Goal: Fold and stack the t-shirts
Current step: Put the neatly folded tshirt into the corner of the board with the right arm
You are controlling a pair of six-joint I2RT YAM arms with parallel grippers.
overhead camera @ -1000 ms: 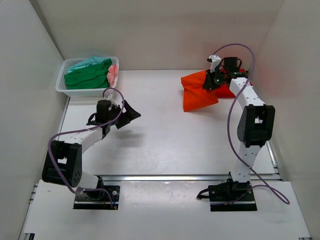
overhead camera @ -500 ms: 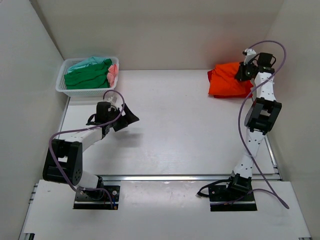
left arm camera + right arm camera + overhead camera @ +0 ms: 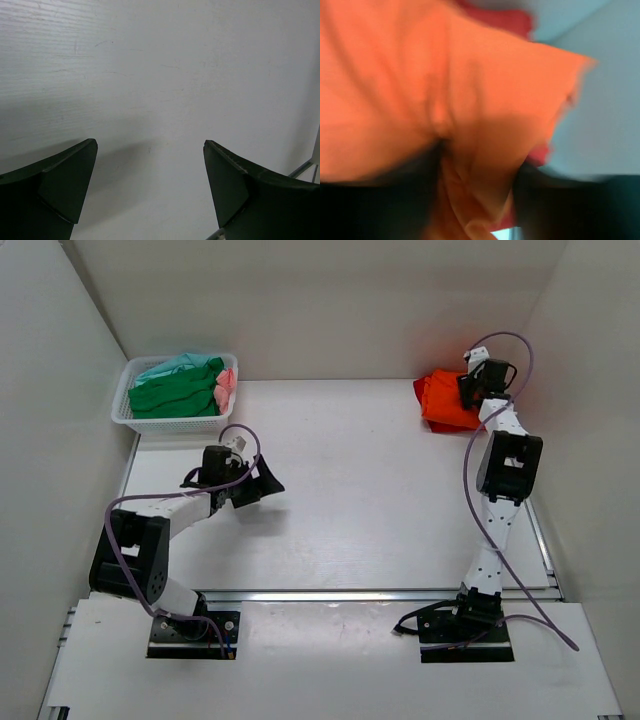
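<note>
Left pincer point(image 3: 150, 144) gapes wide, its arm bent low over the table's point(image 3: 360, 500) left side. Right arm stretches to the far right corner, right pincer point(image 3: 471, 391) against the orange t-shirt point(image 3: 440, 405), grip unclear.

Folded bright orange cotton t-shirt point(image 3: 443, 402) at far right, right gripper point(image 3: 470, 390) at its edge; green cotton t-shirt point(image 3: 175, 396) in white plastic mesh basket point(image 3: 165, 423)

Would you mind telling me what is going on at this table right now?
The right gripper is at the far right corner of the table on the bright orange cotton t-shirt, folded and stacked on a deeper red t-shirt; the blurred view hides whether it grips. The left gripper hovers open over the table. The green t-shirt, teal t-shirt and pink t-shirt wait in the white plastic mesh basket.
</note>
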